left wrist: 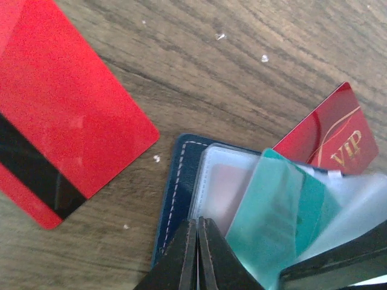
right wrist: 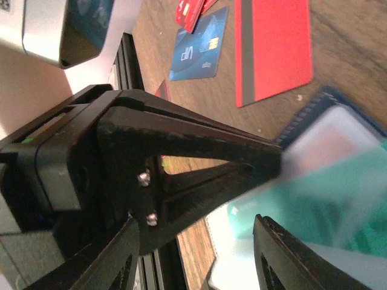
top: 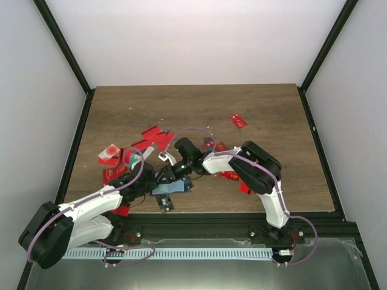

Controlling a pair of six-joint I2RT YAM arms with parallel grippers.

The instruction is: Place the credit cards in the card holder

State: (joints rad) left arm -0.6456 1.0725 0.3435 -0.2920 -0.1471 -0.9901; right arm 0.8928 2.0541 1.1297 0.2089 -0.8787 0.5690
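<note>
Brown wood-grain table (top: 193, 103) lies under and beyond the left gripper (left wrist: 198, 222), with small white specks (left wrist: 264, 58) ahead of its tips, white walls (top: 199, 36) and black frame posts (top: 63, 43) farther off, and a slotted white strip (top: 199, 254) behind it.

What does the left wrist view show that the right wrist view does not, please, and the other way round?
Only the left wrist view shows the VIP card next to the holder. Only the right wrist view shows the blue card and both fingers of the right gripper, standing apart. Both show the open holder with the teal card at its clear sleeves, a striped red card nearby, and the shut left gripper with its tips at the holder.
</note>
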